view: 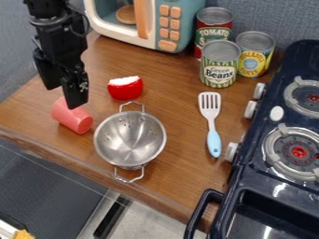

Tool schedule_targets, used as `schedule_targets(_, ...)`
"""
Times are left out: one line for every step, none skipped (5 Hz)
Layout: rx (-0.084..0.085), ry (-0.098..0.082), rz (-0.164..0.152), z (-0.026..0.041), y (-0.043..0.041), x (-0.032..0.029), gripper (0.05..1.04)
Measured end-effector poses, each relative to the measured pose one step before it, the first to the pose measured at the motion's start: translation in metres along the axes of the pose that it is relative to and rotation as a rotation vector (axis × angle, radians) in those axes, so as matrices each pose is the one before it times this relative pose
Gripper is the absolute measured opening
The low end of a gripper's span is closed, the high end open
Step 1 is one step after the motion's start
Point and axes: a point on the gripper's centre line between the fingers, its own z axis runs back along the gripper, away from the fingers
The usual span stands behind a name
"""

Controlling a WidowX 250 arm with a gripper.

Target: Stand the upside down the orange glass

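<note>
Wood grain ran across the table. At its left, the pincer stood wide over the pinkish-orange glass, which lay on its side; contact was hard to tell. Likely light, stiff and smooth, it could roll, so a gentle hold across its middle seemed best. Rightward came the metal colander, then the spatula and the stove.

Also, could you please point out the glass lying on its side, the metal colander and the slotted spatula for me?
Glass (70, 117): camera view, on its side wall.
Colander (129, 135): camera view, on the inside of its bowl.
Spatula (211, 124): camera view, on the pale shaft just above the blue grip.
</note>
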Motion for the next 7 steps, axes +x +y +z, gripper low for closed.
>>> schedule_targets(-0.0093,0.0183,-0.0069,-0.0052,-0.00023,-0.00127,1.0)
schedule_targets(0.0931,0.0095,-0.0401,0.01391,0.02485,-0.00056,1.0)
schedule_targets(0.0444,0.0202,-0.0245,0.00778,0.02099,-0.00097,1.0)
schedule_targets(-0.0161,0.0003,0.0208,-0.00551,0.02336,-0.01103,1.0)
schedule_targets(-0.0997,-0.0121,0.0286,-0.02117,0.00917,-0.00591,1.0)
schedule_targets(-0.193,-0.0608,0.0176,-0.03798,-0.00424,0.00773,1.0)
schedule_targets(-0.1451,-0.0912,0.0013,-0.02192,-0.0208,0.00922,1.0)
